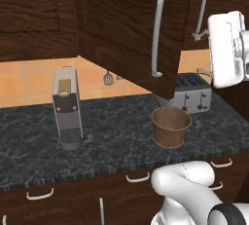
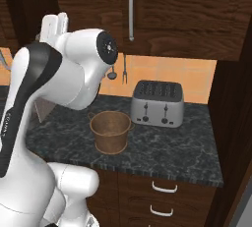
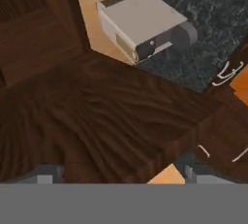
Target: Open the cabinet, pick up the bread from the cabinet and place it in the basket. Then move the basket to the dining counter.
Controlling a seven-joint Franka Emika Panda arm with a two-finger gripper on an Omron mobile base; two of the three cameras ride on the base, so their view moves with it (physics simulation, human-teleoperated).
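Left base view: the cabinet [image 1: 126,29] fills the upper frame; its left door [image 1: 129,34] stands swung outward toward the camera, long silver handle [image 1: 159,33] at centre top. The second handle [image 1: 201,9] sits upper right, beside the robot's white hand at the right edge. The basket [image 1: 170,126] stands upright on the black speckled tabletop [image 1: 112,141], centre right, just in front of the silver toaster [image 1: 193,93]. A grey coffee machine [image 1: 66,107] stands at centre left.

Right base view: basket [image 2: 111,131] at centre, toaster [image 2: 157,103] to its right, apart.

Hand view: the claw [image 3: 118,174] has its fingertips at the lower edge, spread wide, with the door's wood grain between them. No bread is visible.
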